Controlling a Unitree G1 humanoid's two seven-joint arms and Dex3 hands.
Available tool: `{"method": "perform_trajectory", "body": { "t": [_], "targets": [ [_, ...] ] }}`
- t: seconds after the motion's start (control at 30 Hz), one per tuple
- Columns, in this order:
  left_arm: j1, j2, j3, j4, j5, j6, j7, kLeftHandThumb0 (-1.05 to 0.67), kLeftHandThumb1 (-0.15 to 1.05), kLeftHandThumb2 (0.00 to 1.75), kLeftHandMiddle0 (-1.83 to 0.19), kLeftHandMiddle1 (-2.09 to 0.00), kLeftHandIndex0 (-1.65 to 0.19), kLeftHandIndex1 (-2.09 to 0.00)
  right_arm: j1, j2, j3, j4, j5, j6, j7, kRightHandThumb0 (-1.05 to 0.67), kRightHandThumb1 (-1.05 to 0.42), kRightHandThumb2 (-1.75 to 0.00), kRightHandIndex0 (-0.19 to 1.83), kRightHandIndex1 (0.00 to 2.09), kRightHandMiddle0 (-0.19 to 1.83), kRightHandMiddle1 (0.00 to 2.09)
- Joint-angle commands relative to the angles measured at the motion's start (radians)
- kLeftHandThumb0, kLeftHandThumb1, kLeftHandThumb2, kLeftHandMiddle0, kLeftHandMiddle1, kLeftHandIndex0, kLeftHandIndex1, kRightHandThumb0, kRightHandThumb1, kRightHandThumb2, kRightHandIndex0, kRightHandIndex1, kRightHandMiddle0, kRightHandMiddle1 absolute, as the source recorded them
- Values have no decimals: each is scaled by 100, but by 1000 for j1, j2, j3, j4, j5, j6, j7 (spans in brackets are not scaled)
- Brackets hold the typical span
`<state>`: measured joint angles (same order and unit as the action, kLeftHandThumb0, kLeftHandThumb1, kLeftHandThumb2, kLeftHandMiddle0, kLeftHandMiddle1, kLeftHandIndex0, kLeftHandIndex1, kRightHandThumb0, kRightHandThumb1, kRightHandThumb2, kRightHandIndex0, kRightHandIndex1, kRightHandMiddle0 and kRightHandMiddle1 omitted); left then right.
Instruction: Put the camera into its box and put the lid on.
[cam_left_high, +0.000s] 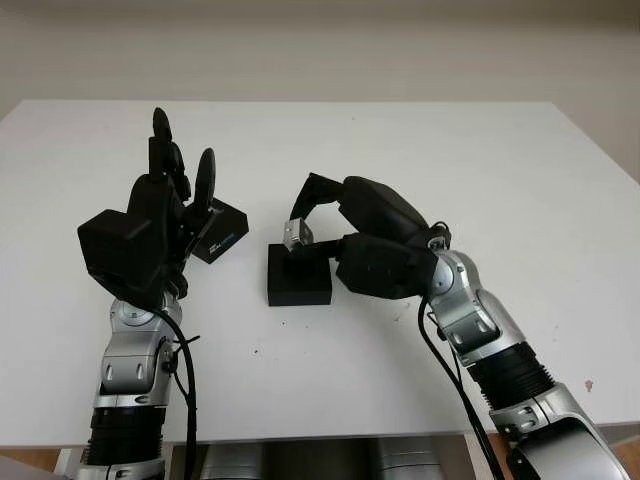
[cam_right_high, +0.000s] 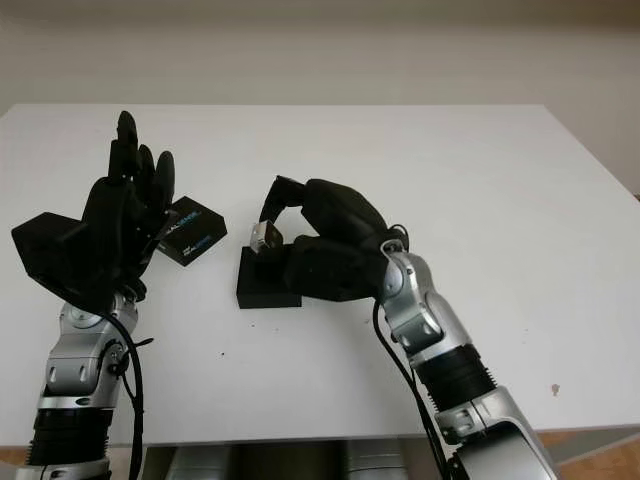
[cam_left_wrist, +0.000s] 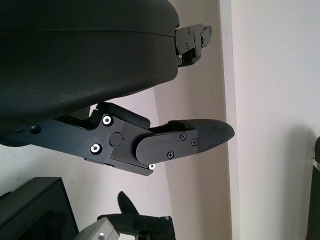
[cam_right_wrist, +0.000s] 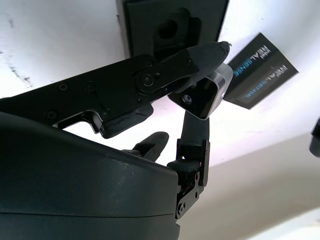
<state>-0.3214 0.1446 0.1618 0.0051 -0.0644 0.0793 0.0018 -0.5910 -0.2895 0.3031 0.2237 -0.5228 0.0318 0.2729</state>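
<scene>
Holding the small silver camera (cam_left_high: 297, 233) pinched in its fingers, the right hand (cam_left_high: 375, 240) hangs just above the open black box (cam_left_high: 298, 278) near the bench's centre. The lid (cam_left_high: 221, 231) lies beside the box, toward the left edge, by the raised left hand (cam_left_high: 150, 235), released and empty. Insertion is in hand; the next move calls for lowering the camera squarely into the recess.

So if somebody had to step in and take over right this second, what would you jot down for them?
Right hand: shut on the small silver camera, holding it just above the open black box.
Left hand: open, raised above the table, near the lid.
Lid: black, with printed lettering, lying on the table beside the box.
Done: camera picked up and brought over the box.
Left: lower the camera in, release it, then fit the lid.
</scene>
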Motion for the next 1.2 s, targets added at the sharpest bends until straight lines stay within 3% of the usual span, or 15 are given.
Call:
{"method": "perform_trajectory", "body": {
  "t": [0.0,0.53,1.17],
  "targets": [
    [-13,2,0,3,2,-16,1,-58,105,53,19,0,19,0,-31,-11,-6,-29,4,12,14,-45,-104,-6,43,25,49,175],
    [-18,-1,-4,2,4,-13,7,-57,105,54,19,0,19,0,-34,-31,19,-19,-13,27,81,-45,-105,-7,44,15,41,176],
    [-15,-3,-1,-5,2,-9,6,-57,105,54,19,0,19,0,-23,-29,74,103,-57,-79,-14,-46,-105,-7,46,10,37,191]
  ]
}}
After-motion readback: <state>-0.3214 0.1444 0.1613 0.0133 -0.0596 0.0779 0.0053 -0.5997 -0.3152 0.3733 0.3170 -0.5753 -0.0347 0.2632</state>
